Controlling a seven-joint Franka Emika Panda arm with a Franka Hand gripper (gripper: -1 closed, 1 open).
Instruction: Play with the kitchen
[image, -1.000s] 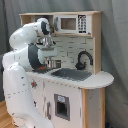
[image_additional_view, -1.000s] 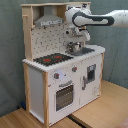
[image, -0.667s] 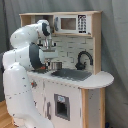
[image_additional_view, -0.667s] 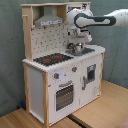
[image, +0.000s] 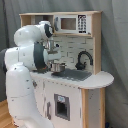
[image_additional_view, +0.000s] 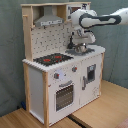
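A grey curtain hangs behind the scene, and a light wooden floor (image_additional_view: 105, 107) carries the large toy kitchen of white panels and pale wood (image_additional_view: 60, 75).

The claw (image_additional_view: 80, 44) of the white robot arm (image_additional_view: 102, 19) hangs over the sink end of the worktop, at the second exterior view's right. It is closed. Right under it sits a small shiny metal pot (image: 58, 67), seen in the first exterior view on the grey sink area (image: 75, 75); it is unclear whether the claw touches it. Near the pot, towards the first exterior view's right, stands the curved black tap (image: 83, 59).

In the second exterior view, the black hob with red rings (image_additional_view: 52, 59) lies to the left of the sink, with the grey hood (image_additional_view: 49, 19) above it and the patterned white back (image_additional_view: 52, 39) between. The oven door (image_additional_view: 64, 95) sits below the hob. In the first exterior view a toy microwave (image: 72, 23) fills the top shelf.
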